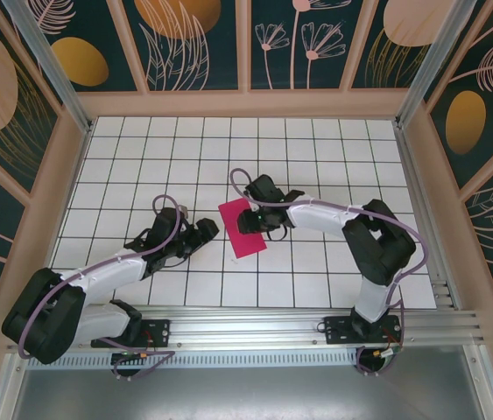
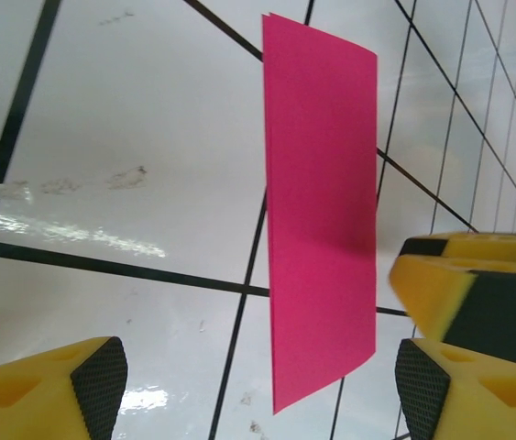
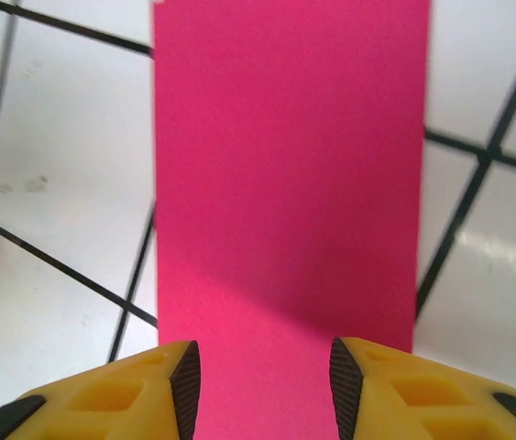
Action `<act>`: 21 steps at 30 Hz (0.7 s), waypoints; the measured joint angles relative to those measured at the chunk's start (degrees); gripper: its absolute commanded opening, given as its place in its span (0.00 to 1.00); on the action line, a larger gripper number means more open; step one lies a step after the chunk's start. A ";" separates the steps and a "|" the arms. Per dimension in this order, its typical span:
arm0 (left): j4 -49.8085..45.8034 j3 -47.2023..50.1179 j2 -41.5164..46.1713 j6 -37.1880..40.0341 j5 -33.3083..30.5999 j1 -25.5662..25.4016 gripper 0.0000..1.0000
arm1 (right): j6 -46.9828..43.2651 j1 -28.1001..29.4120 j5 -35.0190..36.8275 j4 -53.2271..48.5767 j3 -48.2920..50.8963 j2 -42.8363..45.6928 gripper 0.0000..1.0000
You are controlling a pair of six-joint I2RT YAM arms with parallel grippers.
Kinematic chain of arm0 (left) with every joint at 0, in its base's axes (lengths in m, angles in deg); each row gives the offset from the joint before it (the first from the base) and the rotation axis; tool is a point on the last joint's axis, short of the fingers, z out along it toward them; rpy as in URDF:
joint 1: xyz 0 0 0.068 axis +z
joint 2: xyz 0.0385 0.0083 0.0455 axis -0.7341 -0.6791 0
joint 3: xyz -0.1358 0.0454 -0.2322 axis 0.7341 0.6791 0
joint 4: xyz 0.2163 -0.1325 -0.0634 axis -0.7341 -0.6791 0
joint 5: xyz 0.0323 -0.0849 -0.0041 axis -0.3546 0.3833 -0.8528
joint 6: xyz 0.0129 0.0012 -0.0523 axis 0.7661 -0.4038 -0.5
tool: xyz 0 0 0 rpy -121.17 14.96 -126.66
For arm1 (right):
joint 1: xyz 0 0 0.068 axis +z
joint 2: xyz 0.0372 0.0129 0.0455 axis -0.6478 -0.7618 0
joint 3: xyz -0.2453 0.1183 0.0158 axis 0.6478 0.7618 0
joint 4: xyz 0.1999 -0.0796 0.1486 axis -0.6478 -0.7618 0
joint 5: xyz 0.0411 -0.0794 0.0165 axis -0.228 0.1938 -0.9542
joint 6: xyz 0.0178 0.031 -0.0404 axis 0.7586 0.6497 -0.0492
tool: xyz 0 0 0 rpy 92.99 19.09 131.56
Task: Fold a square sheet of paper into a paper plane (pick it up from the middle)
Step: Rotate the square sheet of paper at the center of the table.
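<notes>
Since the folded magenta sheet (image 1: 242, 229) lies flat just ahead, left gripper (image 2: 259, 380) hovers wide-spread, empty; right gripper (image 3: 262, 376), half parted above it, grips nothing, probably ready to crease.

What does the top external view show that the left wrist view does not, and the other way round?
Top external view: the left arm and right arm whole, the left pincer beside the pink paper, the right pincer over it, and the flower-patterned walls. Left wrist view: the left pincer's black fingertip pads spread wide, and smudges on the tiles. Both: the paper as a narrow rectangle on the white grid table.
</notes>
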 measured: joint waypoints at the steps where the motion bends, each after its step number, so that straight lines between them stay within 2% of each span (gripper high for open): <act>1: 0.31 0.00 0.00 0.00 0.39 0.00 0.79 | 1.22 0.00 -0.42 0.00 0.85 0.02 0.38; 12: 1.11 0.02 -1.11 0.00 1.53 0.00 0.79 | 11.76 1.62 -1.70 0.79 4.94 0.02 0.38; 16: 1.55 0.28 -1.11 -0.04 1.95 0.00 0.79 | 15.58 3.19 -4.66 2.91 5.33 0.00 0.38; 21: 2.38 0.98 -1.11 -0.48 2.38 0.00 0.78 | 17.29 4.68 -5.22 3.91 5.29 0.17 0.38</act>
